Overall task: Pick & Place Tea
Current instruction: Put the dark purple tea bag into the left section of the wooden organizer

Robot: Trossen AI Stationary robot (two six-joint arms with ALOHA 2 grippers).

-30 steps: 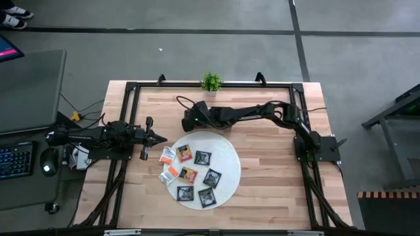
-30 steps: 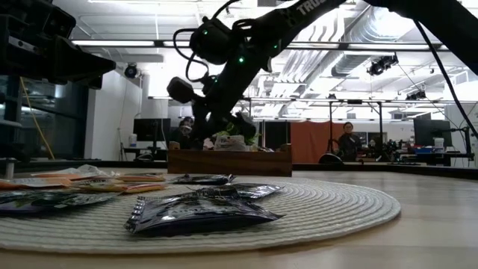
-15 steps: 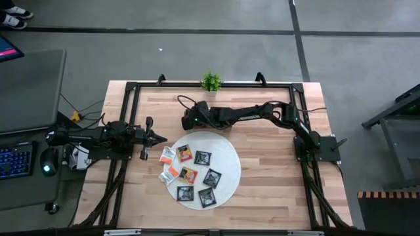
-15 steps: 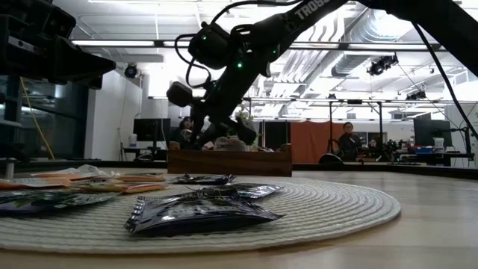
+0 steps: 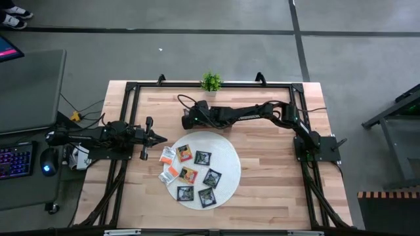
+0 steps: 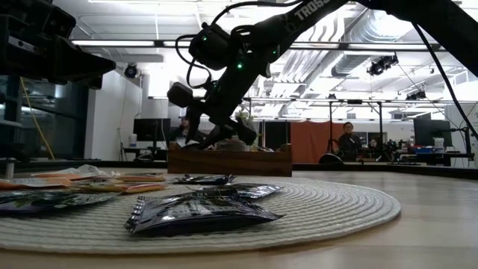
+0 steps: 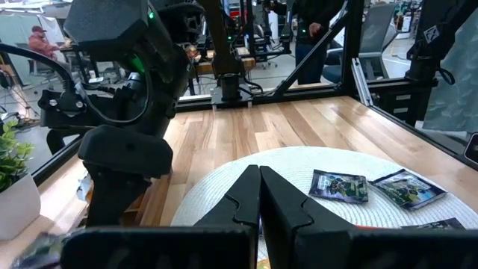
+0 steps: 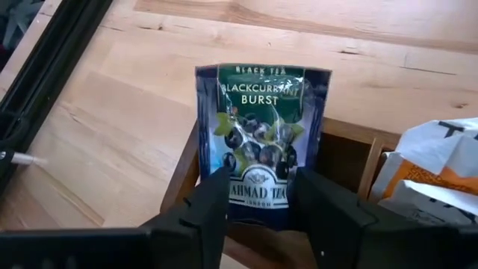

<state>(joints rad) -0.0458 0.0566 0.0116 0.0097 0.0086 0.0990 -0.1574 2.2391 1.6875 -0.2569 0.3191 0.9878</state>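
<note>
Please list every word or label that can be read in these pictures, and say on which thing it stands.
"BLACK TEA": top of the dark tea sachet between the right claw fingers.
"BLACKCURRANT BURST": below it, same sachet.
"AHMAD TEA": near its bottom edge; the smaller line under it is unreadable.
"TRO...": cut-off white letters on the right arm, low view.
Sachets on the round mat: print too small.

Right arm reaches from the right edge across toward the tabletop's far middle; right hand (image 8: 258,198) angled down, fingers parted. Left arm lies along the left edge; left hand (image 7: 259,196) closed, pointing inward.
</note>
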